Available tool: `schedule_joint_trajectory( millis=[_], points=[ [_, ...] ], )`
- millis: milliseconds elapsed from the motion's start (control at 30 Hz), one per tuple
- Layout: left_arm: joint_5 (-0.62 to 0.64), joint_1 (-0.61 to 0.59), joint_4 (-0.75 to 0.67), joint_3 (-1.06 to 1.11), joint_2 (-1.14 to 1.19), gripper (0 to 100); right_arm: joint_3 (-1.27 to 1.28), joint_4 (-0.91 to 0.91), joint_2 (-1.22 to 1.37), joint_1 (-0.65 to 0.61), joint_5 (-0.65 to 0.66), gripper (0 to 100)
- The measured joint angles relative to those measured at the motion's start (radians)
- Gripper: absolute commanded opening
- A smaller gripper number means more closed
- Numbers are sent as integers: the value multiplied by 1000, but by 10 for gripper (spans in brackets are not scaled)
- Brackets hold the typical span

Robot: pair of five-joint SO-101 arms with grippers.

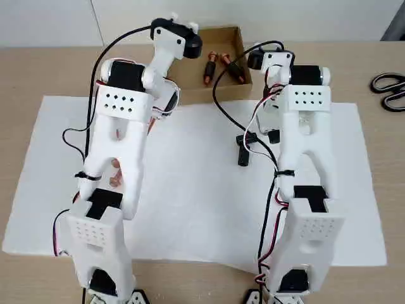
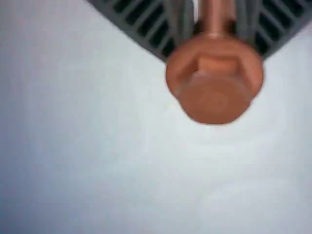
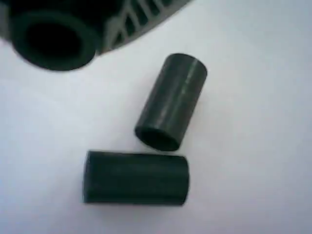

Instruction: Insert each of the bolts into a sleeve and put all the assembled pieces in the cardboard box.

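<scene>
bolt [image 2: 214, 85] in grip of left claw [image 2: 213, 17]

No readable text, labels, numbers or signs anywhere: not on the arms, parts, box or tabletop.

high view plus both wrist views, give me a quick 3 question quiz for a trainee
1. True or false: the box already holds two assembled pieces.
2. What does the left gripper hold? A) sleeve B) bolt C) nothing
3. Fill in: in the right wrist view, ___ sleeves lie loose on the sheet.

Key: 1 true; 2 B; 3 two
</scene>
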Motion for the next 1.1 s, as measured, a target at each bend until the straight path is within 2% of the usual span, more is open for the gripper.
schedule_joint_trajectory(
  millis=[200, 533, 700, 933, 1100],
  points=[
    [3, 3, 0, 78, -236, 6, 0, 0, -213, -2, 0, 4],
    [3, 163, -11, 508, -675, 6, 244, 6, -608, -103, 0, 4],
    [3, 180, -126, 637, -827, 6, 376, -12, -792, -160, 0, 4],
    [3, 180, -313, 911, -936, 6, 603, -158, -911, -137, 0, 4],
    [3, 95, -470, 1076, -1011, 6, 718, -241, -961, -118, 0, 4]
  ],
)
